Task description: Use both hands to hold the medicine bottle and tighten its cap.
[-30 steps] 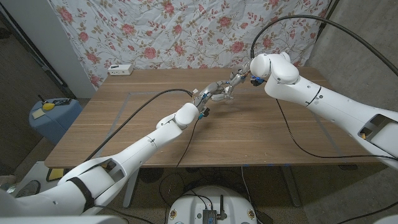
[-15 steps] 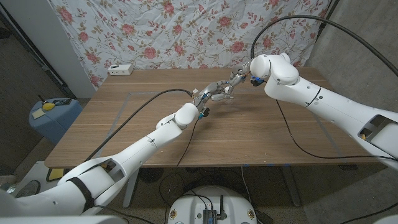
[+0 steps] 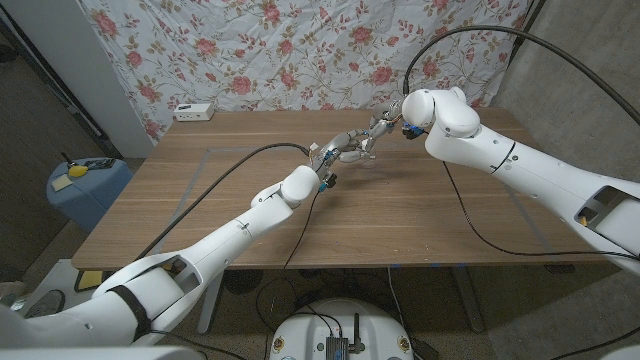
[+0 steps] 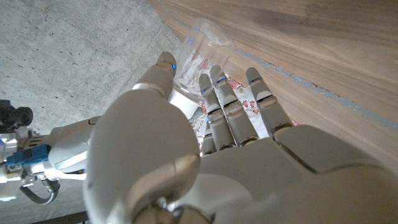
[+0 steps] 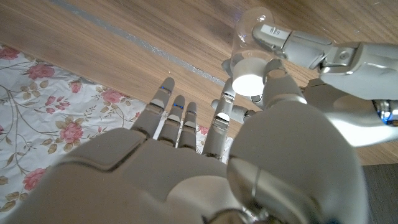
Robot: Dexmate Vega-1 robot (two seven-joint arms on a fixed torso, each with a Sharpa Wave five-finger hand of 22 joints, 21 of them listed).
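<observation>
Medicine bottle (image 5: 247, 38) sits clear and upright at the table's (image 3: 420, 215) far middle, left hand (image 3: 342, 150) fingers wrapped round its body, right hand (image 3: 378, 128) pinching the white cap (image 5: 250, 81). Only the right hand's fingers have budged, closing a little in the last second, so I'd guess the twisting's stalled or nearly finished.

From my head camera the light is even and soft, the desk (image 3: 420, 215) evenly lit with only faint shadows under my arms, and the corners falling darker. At my right wrist, the white cap (image 5: 251, 78) glares almost blown out, and my own right hand (image 5: 205, 162) close to the lens is blurred. My left hand (image 4: 186, 162) also looms soft and unfocused.
</observation>
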